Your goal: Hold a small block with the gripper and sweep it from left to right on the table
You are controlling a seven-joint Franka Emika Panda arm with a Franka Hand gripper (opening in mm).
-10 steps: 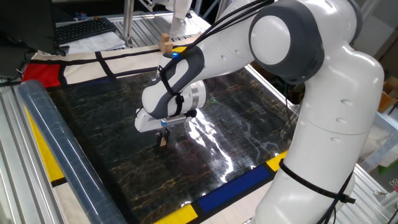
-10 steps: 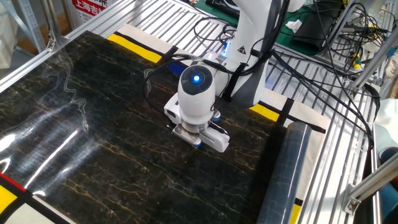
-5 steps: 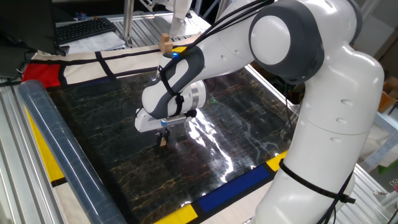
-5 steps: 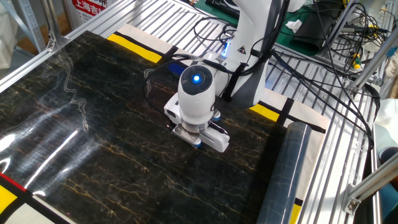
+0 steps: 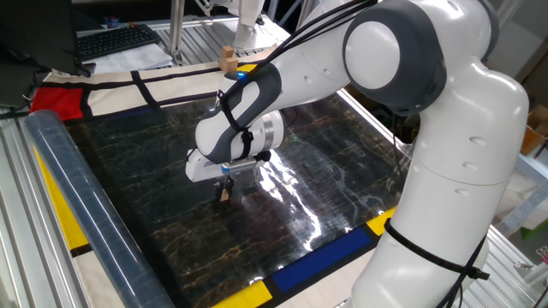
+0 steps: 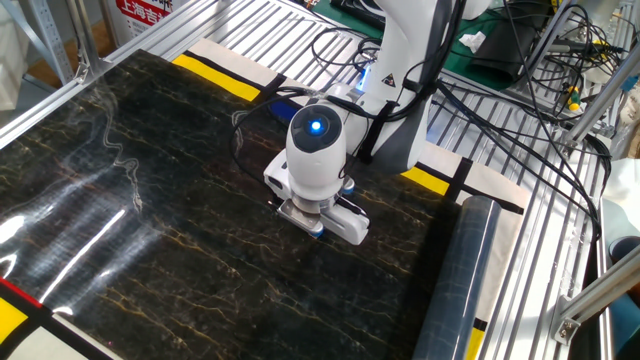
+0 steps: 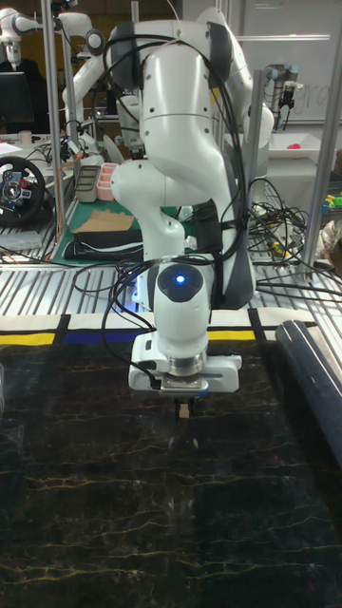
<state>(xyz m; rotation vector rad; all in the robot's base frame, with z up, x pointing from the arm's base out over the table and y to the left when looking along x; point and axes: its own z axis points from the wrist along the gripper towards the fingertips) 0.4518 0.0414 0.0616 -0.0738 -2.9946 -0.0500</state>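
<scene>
Small block (image 5: 224, 194) pinched between the dark fingers of the gripper (image 5: 225, 190); claw closed on it, pointing straight down. Block's lower end sits at or just above the table (image 5: 154, 214); contact can't be confirmed from either side view. In the tall fixed view the tan cube (image 7: 182, 410) pokes out below the fingertips, with a faint reflection beneath it on the glossy marble.

Risks, nearest first:
- Grip is on a tiny cube, with only a little of it held. If it drags on the sheet during the sweep, friction could twist it or pull it out of the fingers.
- If pressed too low, the fingertips themselves may scrape the sheet.
- If carried too high, the block skims air and the sweep touches nothing.
- Rolled plastic sheet (image 5: 86, 214) lies along one table edge, well apart for now; an overlong sweep toward it could hit it.
- Farther back, larger wooden block (image 5: 228, 60) at the far border, out of play.
</scene>
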